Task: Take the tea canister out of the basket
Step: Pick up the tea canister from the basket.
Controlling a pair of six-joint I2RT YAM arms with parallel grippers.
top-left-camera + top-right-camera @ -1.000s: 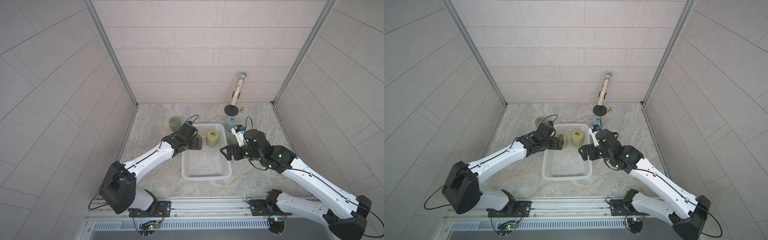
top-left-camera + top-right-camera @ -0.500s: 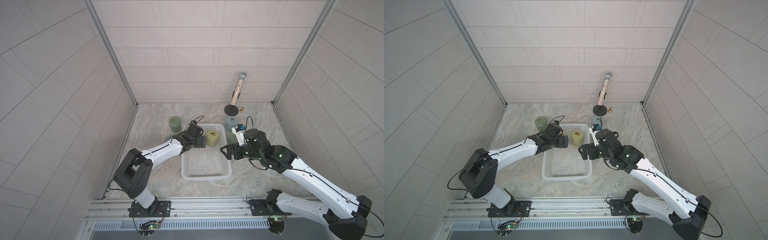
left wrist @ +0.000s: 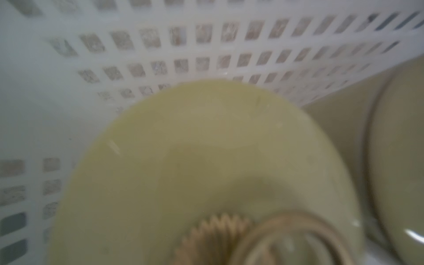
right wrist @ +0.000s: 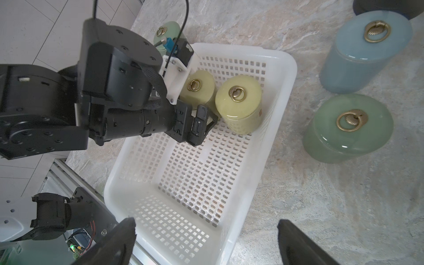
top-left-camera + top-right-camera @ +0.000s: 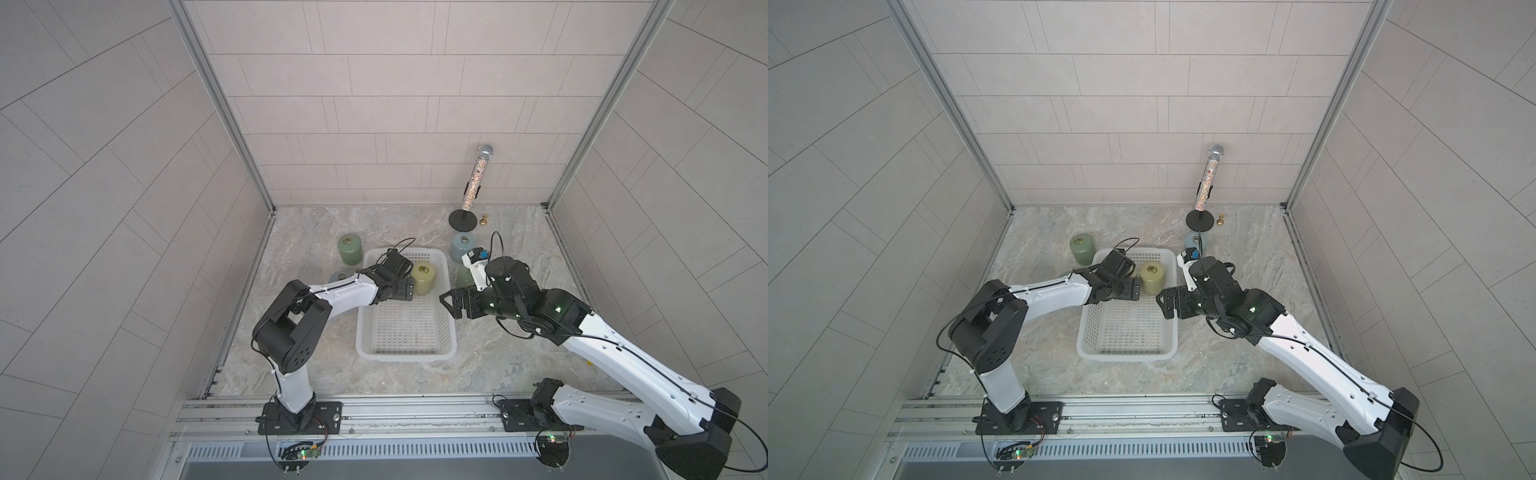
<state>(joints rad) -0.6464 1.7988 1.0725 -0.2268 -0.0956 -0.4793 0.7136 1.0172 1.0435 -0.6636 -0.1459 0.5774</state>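
Unfinished. At far edge of basket: corner canister, second canister. Left fingers seemingly at the former, closure impossible to tell; right fingers spread, idle.

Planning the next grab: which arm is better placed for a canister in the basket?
Left: left gripper sits inside the basket by a yellow canister; right gripper hovers open near its rim.
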